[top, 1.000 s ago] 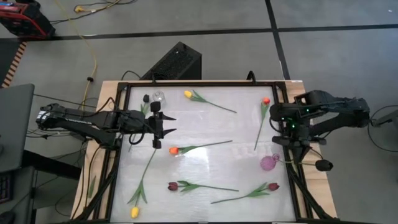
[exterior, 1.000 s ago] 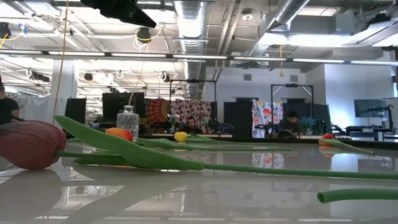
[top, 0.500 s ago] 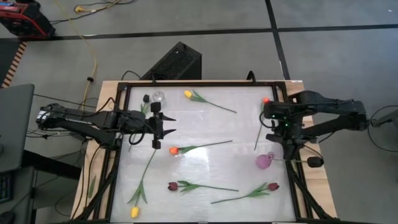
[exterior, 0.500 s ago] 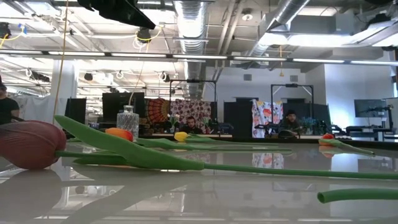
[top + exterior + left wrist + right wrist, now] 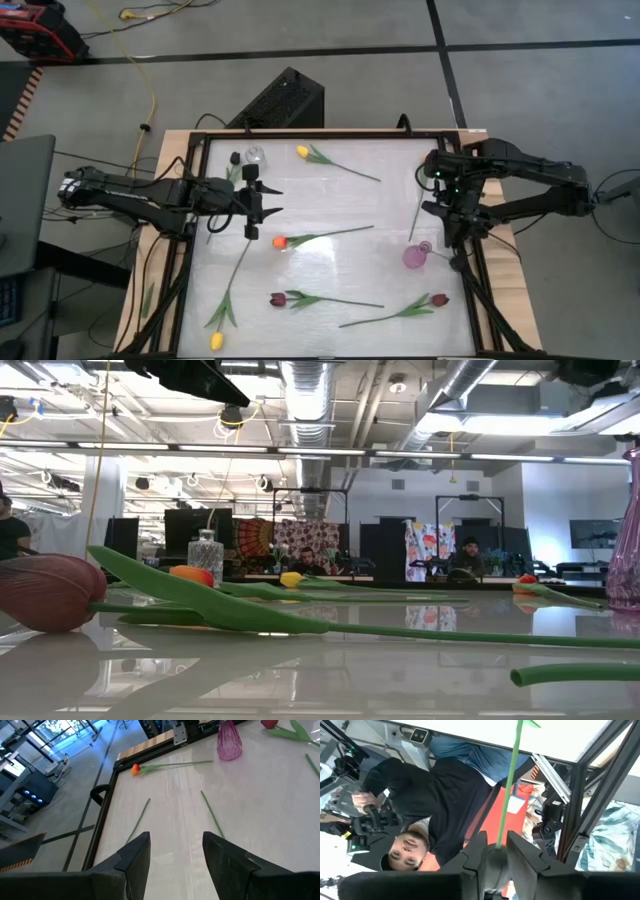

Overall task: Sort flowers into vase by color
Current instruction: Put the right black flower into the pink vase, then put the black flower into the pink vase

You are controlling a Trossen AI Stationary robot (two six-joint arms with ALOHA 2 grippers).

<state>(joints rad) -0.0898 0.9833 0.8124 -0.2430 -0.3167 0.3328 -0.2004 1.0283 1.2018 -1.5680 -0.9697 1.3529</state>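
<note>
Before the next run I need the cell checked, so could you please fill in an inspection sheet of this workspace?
Surface: white tabletop, black-framed.
Job's things: yellow tulip, orange tulip and maroon tulip lying loose, among others; pink vase and clear vase upright.
Clutter: nothing seen.
End effectors: left end effector open, empty, above the table; right end effector at a green stem, near the pink vase.
Cables: yellow cable on the floor.
Surroundings: black box behind the table; a person nearby.

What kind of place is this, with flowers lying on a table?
Probably a robotics lab or open workshop. A white framed table carries two dark robot arms, exposed silver ceiling ducts and strip lights hang overhead, and patterned cloths and dark panels stand in the room behind.
</note>
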